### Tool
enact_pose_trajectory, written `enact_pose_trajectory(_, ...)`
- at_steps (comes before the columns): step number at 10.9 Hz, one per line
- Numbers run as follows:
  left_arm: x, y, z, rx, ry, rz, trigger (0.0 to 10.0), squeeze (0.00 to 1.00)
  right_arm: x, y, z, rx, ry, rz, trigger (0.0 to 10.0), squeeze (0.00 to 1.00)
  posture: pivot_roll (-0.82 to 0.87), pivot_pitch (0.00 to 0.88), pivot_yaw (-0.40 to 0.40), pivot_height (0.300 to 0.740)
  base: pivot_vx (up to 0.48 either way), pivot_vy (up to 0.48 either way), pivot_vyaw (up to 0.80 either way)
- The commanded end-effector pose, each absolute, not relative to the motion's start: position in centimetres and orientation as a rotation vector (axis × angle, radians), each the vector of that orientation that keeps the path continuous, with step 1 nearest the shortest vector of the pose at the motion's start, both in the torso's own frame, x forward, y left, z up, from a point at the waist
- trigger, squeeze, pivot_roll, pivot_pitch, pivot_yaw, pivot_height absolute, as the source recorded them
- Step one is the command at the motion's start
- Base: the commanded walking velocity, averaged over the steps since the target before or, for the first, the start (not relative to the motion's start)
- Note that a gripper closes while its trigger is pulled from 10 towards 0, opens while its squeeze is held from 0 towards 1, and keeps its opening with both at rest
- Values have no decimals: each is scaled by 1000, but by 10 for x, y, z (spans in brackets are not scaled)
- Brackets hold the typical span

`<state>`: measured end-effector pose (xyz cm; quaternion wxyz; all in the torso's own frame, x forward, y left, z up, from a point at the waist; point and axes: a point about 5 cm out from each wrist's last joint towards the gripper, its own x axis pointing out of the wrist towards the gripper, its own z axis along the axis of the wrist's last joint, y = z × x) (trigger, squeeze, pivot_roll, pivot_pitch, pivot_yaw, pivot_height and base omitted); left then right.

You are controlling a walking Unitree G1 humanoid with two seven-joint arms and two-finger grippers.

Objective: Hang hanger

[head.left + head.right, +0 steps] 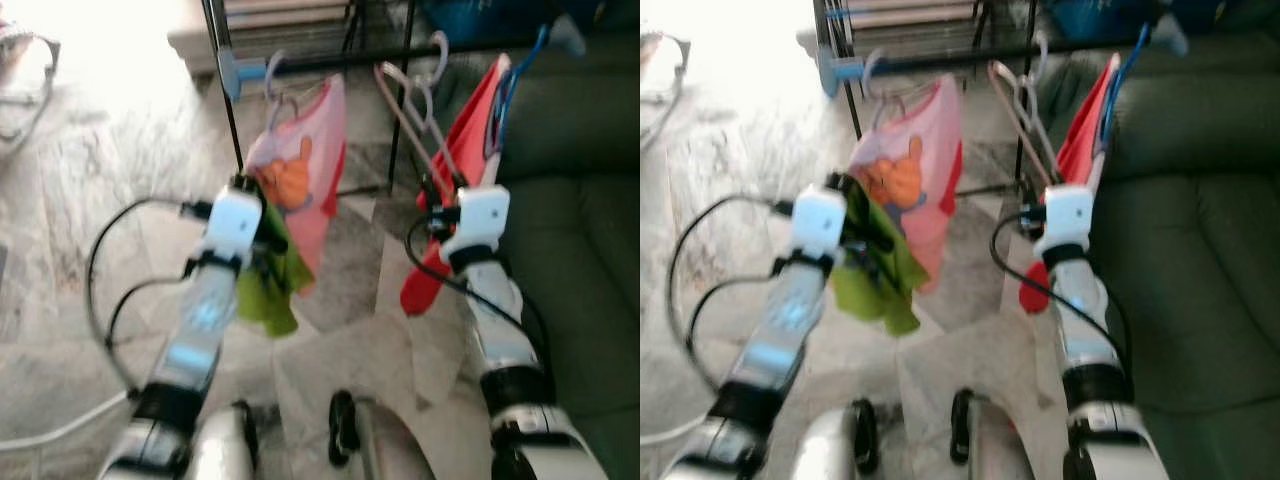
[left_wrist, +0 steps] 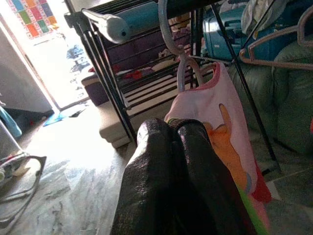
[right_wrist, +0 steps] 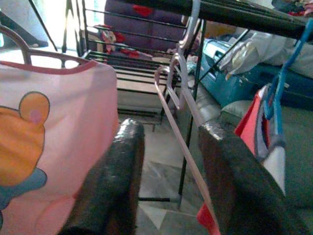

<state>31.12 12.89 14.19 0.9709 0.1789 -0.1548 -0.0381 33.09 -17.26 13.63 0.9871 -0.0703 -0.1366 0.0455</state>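
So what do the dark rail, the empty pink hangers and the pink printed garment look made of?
The dark rail looks like painted metal tube, with a slight sheen. The empty pink hangers look like smooth moulded plastic: thin, uniform, glossy. The pink printed garment is soft, matte fabric that drapes, probably cotton knit.
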Motion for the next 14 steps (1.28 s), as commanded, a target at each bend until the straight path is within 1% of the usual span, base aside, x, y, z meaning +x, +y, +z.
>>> enact_pose_trajectory(1, 308, 132, 149, 368, -350, -50, 10000, 0, 329, -174, 137, -130, -276, 75, 10000, 1000, -80, 151, -22, 740, 0, 0, 0)
enact_pose_trajectory(3, 309, 130, 151, 360, -353, -56, 10000, 0, 326, -172, 137, -150, -265, 69, 10000, 1000, -85, 153, -20, 740, 0, 0, 0)
enact_pose_trajectory(6, 307, 119, 158, 393, -412, -115, 10000, 0, 326, -172, 136, -159, -249, 61, 10000, 1000, -87, 158, -22, 740, 0, 0, 800)
enact_pose_trajectory(7, 309, 119, 154, 375, -381, -108, 10000, 0, 325, -172, 136, -155, -243, 60, 10000, 1000, -86, 159, -21, 740, 0, 0, 800)
enact_pose_trajectory(12, 308, 122, 157, 391, -397, -89, 10000, 0, 324, -174, 137, -174, -251, 10, 10000, 1000, -88, 162, -20, 740, 0, 0, 0)
enact_pose_trajectory(13, 307, 122, 160, 392, -412, -103, 10000, 0, 323, -180, 139, -198, -258, -36, 10000, 1000, -92, 163, -21, 740, 0, 0, 0)
enact_pose_trajectory(14, 306, 120, 161, 391, -422, -121, 10000, 0, 325, -186, 140, -213, -256, -74, 10000, 1000, -92, 163, -21, 740, 398, 0, 0)
